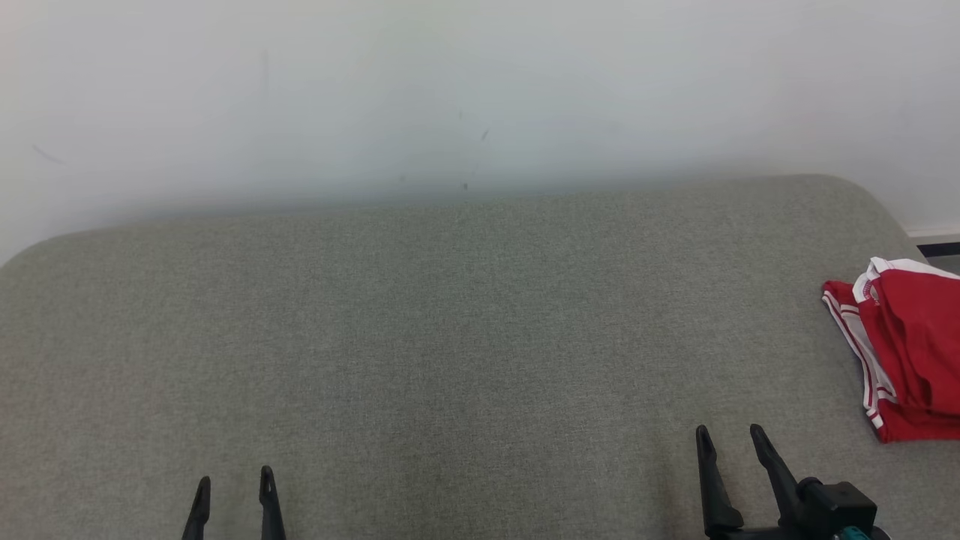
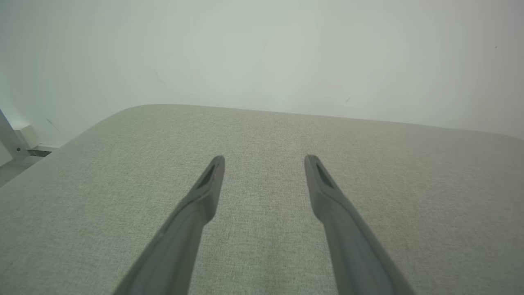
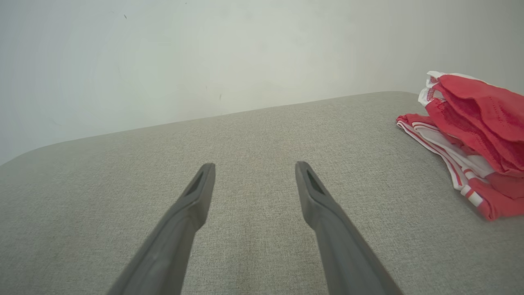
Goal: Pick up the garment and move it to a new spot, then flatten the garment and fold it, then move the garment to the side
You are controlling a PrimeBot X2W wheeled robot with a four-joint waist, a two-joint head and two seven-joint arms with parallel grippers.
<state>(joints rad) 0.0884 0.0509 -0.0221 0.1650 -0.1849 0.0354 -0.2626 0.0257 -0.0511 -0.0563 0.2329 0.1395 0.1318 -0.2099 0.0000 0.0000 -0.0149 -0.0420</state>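
Garment point(image 1: 911, 352): red with white striped trim, loosely folded and rumpled, lying at the right edge of the grey upholstered surface point(image 1: 450, 337). Left hand point(image 1: 235, 475) and right hand point(image 1: 729, 429) are both released and empty, clear of the garment.

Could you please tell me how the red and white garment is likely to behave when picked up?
Probably floppy: the red and white garment lies in loose folds, so it should droop and unfold from one pinch. Likely light, as the fabric looks thin. It may drag rather than slide on the textured grey cushion.
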